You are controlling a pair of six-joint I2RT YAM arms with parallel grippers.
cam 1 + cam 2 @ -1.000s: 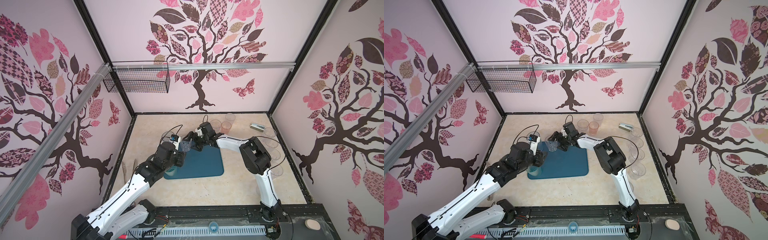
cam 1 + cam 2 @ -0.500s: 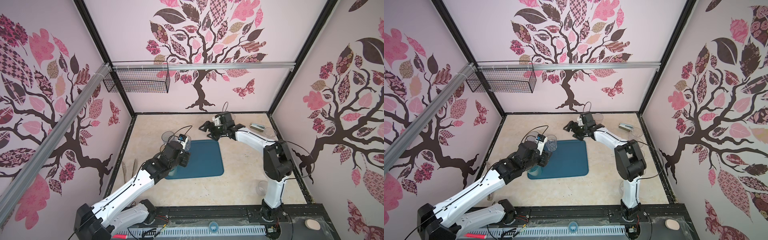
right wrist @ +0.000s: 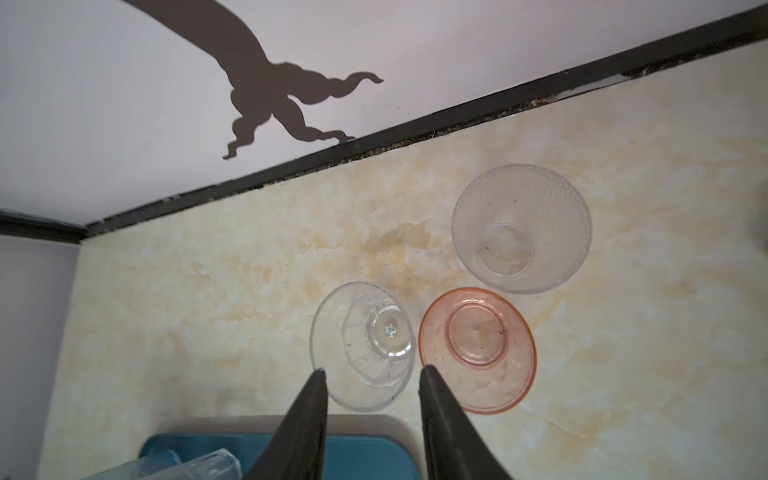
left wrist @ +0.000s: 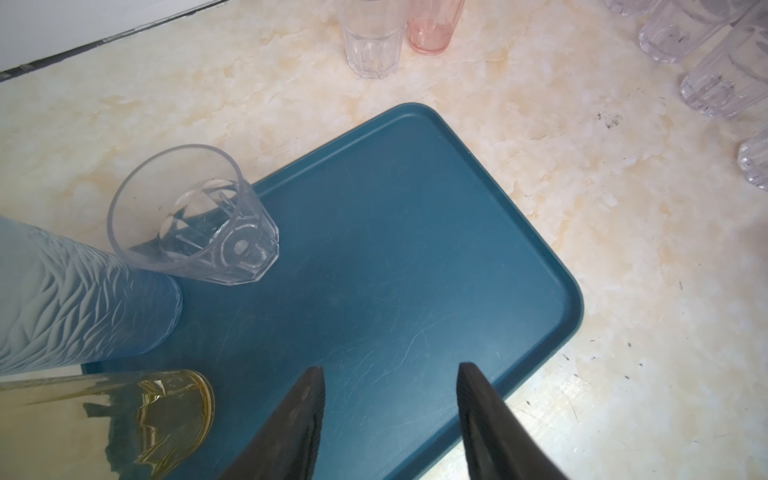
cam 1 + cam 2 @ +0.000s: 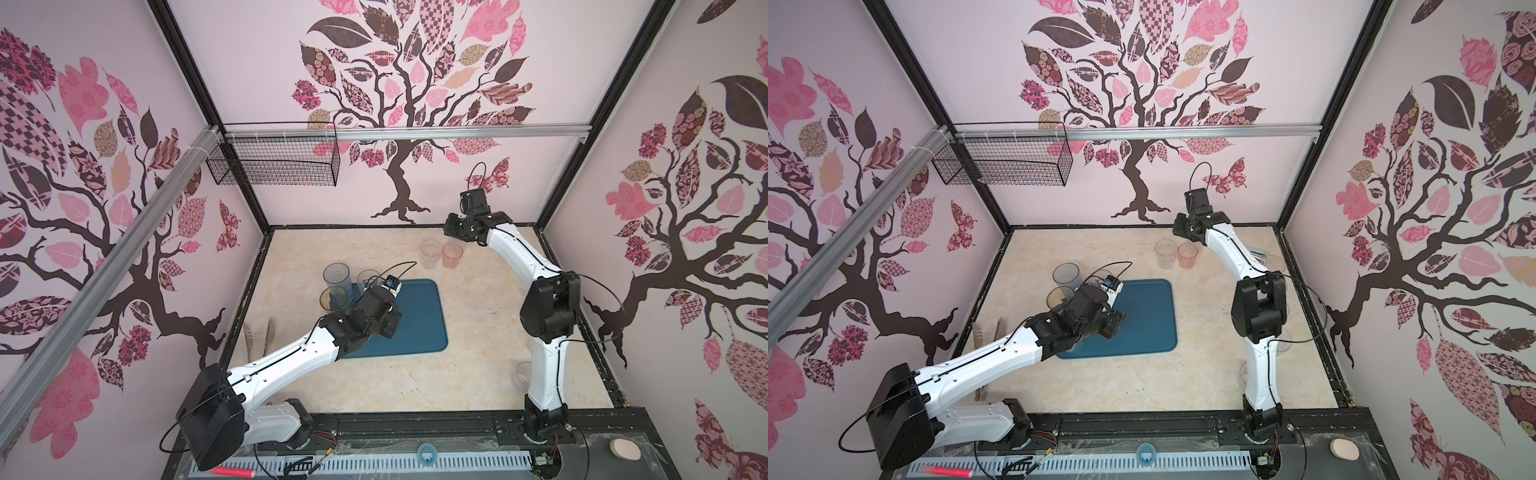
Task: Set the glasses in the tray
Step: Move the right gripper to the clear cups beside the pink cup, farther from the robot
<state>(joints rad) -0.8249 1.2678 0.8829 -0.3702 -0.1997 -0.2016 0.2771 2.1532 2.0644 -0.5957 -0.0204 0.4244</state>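
Note:
The teal-blue tray [image 5: 419, 328] [image 5: 1150, 320] [image 4: 395, 249] lies mid-table. On its back left part stand three glasses: a tall blue-grey textured one [image 5: 336, 276] [image 4: 75, 299], a yellow one [image 5: 333, 298] [image 4: 112, 415] and a clear ribbed one [image 5: 368, 278] [image 4: 195, 216]. My left gripper [image 4: 390, 368] [image 5: 392, 326] hovers open and empty over the tray's front part. Behind the tray stand a clear glass [image 5: 430, 252] [image 3: 363, 345], a pink glass [image 5: 452, 255] [image 3: 478, 349] and a frosted dotted glass [image 3: 521, 226]. High above the clear one, my right gripper [image 3: 374, 370] [image 5: 451, 232] is open and holds nothing.
Several clear glasses [image 4: 706, 50] stand along the right side, one [image 5: 523, 376] beside the right arm's base. A black wire basket [image 5: 274, 166] hangs on the back left wall. Wooden tongs [image 5: 259, 332] lie at the left edge. The back wall is close behind the right gripper.
My right gripper has left the tray's back left corner and swung up to the far wall, its jaws narrowing. The clear ribbed glass stays on the tray. My left gripper drifted right.

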